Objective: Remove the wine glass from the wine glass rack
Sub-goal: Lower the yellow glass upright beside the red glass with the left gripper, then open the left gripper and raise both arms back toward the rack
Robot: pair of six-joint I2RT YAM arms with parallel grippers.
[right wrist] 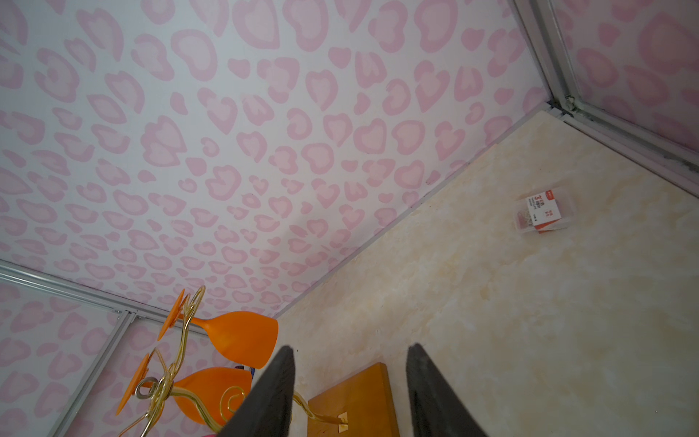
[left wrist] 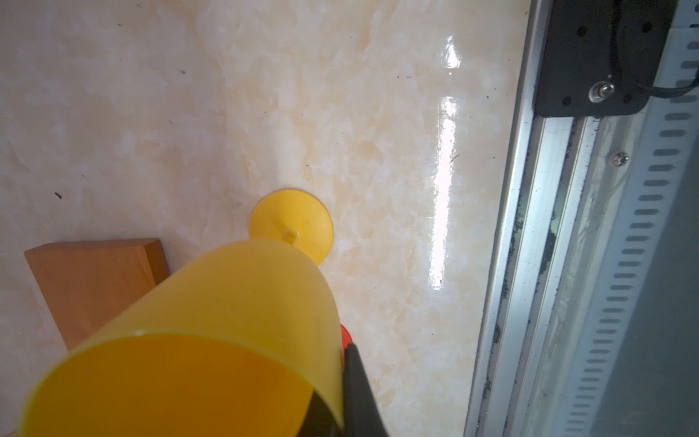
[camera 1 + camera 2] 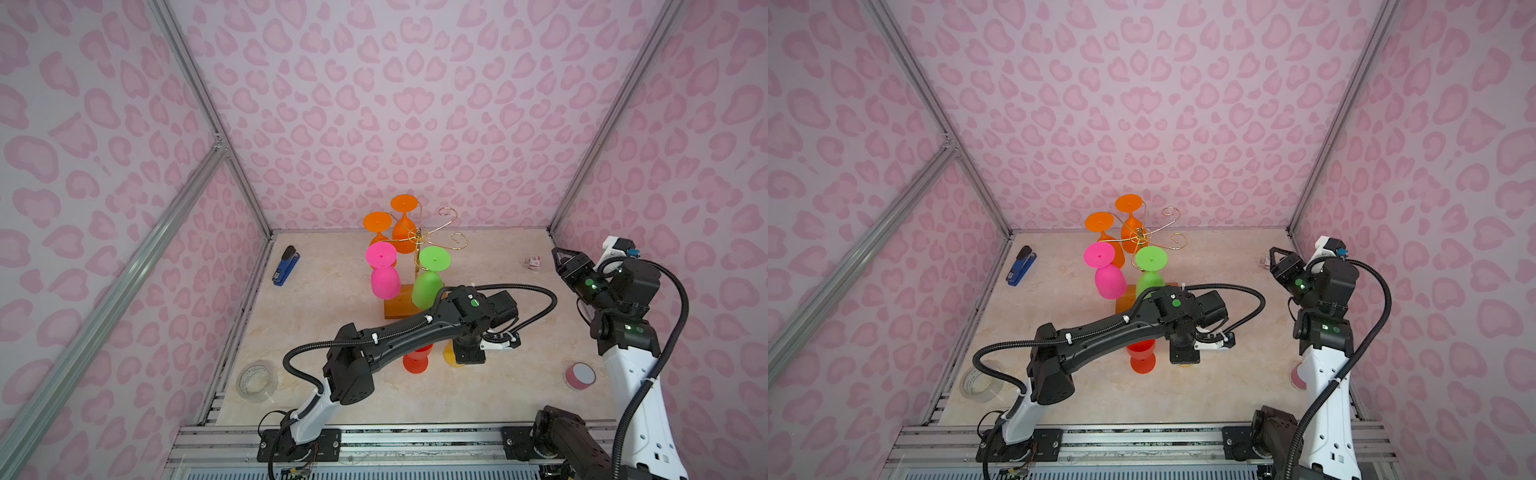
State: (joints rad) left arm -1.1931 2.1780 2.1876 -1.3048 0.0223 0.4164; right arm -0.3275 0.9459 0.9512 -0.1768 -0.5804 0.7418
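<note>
Four plastic wine glasses hang upside down from the gold wire wine glass rack (image 3: 419,237): two orange glasses (image 3: 404,230), a bright pink glass (image 3: 384,282) and a lime green glass (image 3: 427,289).

The task's piece, a yellow plastic wine glass (image 2: 234,302), is already off the rack. It is upright in front of the rack's honey-brown wooden base (image 3: 397,308). Its round foot is at or just above the pale marbled counter (image 3: 332,386); whether they touch I cannot tell. The left hand (image 3: 468,353) points straight down and pinches the bowl's rim, with one black finger (image 2: 357,382) outside the wall. A red plastic wine glass (image 3: 417,359) stands just beside that finger.

Risks, as I judge them:
- **Early release:** letting go before the foot sits flat would drop a light, top-heavy glass that tips easily.
- **Rim drag:** the finger inside the bowl, only a dark shape through the wall, could drag the rim as the hand lifts out and pull the glass over.
- **Red glass:** spreading the fingers pushes the outer one toward the red plastic wine glass, which could be knocked.
- **Forearm:** the left forearm passes close by the lime green glass, and a careless rise could swing it off its curl.

The right hand (image 1: 350,352), fingers spread and empty, is well apart near the right wall.
</note>
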